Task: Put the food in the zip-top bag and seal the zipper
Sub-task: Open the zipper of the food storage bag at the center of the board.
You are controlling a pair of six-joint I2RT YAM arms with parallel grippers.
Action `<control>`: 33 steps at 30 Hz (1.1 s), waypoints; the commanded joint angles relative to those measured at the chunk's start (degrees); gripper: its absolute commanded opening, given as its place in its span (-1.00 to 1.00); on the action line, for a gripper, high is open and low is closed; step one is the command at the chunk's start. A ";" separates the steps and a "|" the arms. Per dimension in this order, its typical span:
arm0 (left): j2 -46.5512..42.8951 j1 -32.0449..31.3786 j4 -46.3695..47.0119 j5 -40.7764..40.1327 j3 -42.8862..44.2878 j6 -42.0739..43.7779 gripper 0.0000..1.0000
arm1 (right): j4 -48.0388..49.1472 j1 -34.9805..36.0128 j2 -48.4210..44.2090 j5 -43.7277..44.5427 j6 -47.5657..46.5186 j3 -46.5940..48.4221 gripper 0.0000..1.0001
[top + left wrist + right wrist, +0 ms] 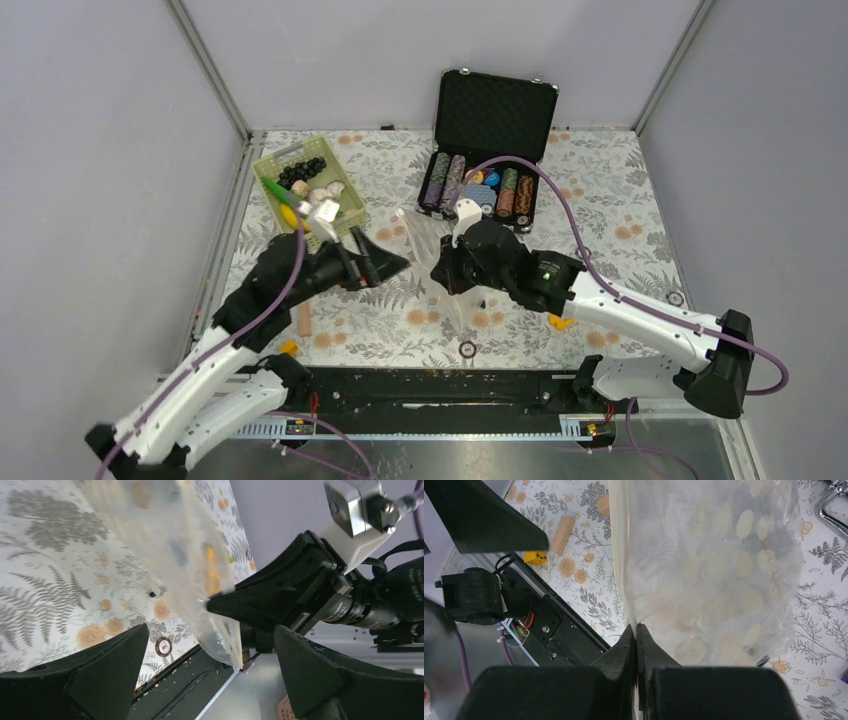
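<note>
The bag (170, 545) is blurred from the left wrist; from the right wrist, its 12 o'clock end is cut off.

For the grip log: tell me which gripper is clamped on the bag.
The right gripper: its jaws are pinched shut on the edge of the bag. The left gripper has its jaws wide open, holding nothing.

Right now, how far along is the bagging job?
Nothing looks finished: the food sits in the green basket. In hand: the right gripper pinches the bag by its edge, with the left gripper open beside it. Left: loading the food and sealing the zipper.
</note>
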 commanded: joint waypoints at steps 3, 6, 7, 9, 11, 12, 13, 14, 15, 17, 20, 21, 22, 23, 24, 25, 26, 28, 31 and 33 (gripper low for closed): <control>15.03 -13.00 3.60 -17.05 11.20 5.12 0.96 | -1.13 -1.53 -3.27 1.05 3.91 -0.87 -0.97; 18.03 -13.25 3.97 -19.65 11.76 4.81 0.81 | -1.24 -1.88 -3.62 0.99 4.62 -0.94 -0.95; 18.70 -13.29 4.08 -19.82 11.86 4.74 0.74 | -1.24 -2.05 -3.60 0.85 5.08 -0.99 -0.95; 19.72 -13.30 4.09 -19.76 11.83 4.97 0.64 | -1.20 -2.56 -3.48 0.03 6.00 -0.98 -0.94; 20.26 -13.35 4.14 -19.95 11.45 4.77 0.62 | -1.12 -3.19 -3.25 -0.96 6.97 -0.98 -0.93; 20.43 -13.34 4.25 -20.14 11.10 4.61 0.62 | -1.13 -3.25 -3.05 -1.31 7.26 -0.90 -0.93; 20.71 -13.26 4.45 -20.27 10.89 4.38 0.61 | -1.01 -3.27 -2.85 -1.70 7.31 -0.86 -0.93; 20.98 -13.28 4.83 -20.29 10.76 4.28 0.61 | -0.65 -3.26 -2.62 -2.37 7.39 -0.85 -0.93; 21.41 -13.32 5.14 -20.21 10.74 4.27 0.61 | -0.25 -3.26 -2.34 -3.38 7.45 -0.92 -0.92; 22.44 -13.32 5.66 -20.56 11.01 4.10 0.53 | 0.16 -3.26 -1.92 -4.47 7.72 -0.86 -0.92; 24.29 -13.30 6.22 -21.00 11.79 4.31 0.45 | 0.20 -3.26 -1.58 -4.84 7.57 -0.52 -0.92; 24.86 -13.33 6.31 -21.11 12.01 4.37 0.45 | 0.42 -3.27 -1.64 -4.84 7.32 -0.50 -0.92; 25.50 -13.27 6.35 -21.14 12.17 4.50 0.41 | 0.51 -3.26 -1.68 -4.84 7.26 -0.50 -0.92; 26.20 -13.30 6.43 -21.22 12.31 4.63 0.36 | 0.56 -3.27 -1.76 -4.80 7.17 -0.50 -0.91; 26.83 -13.31 6.53 -21.27 12.43 4.62 0.32 | 0.60 -3.31 -1.91 -4.65 7.12 -0.42 -0.92; 27.50 -13.29 6.74 -21.15 12.53 4.67 0.26 | 0.69 -3.30 -1.94 -4.68 6.93 -0.41 -0.92; 28.07 -13.28 7.14 -20.90 12.57 4.70 0.20 | 1.09 -3.37 -2.07 -4.67 6.65 -0.49 -0.91; 29.42 -13.31 7.79 -20.01 12.86 4.78 -0.05 | 1.50 -3.33 -2.01 -4.83 6.00 -0.51 -0.89; 30.45 -13.26 7.84 -18.47 13.68 5.42 -0.68 | 0.58 -3.39 -1.85 -3.83 4.95 -0.12 -0.68; 30.38 -13.33 7.70 -17.73 13.66 5.58 -1.00 | -0.75 -3.43 -1.97 -0.95 4.39 0.45 -0.42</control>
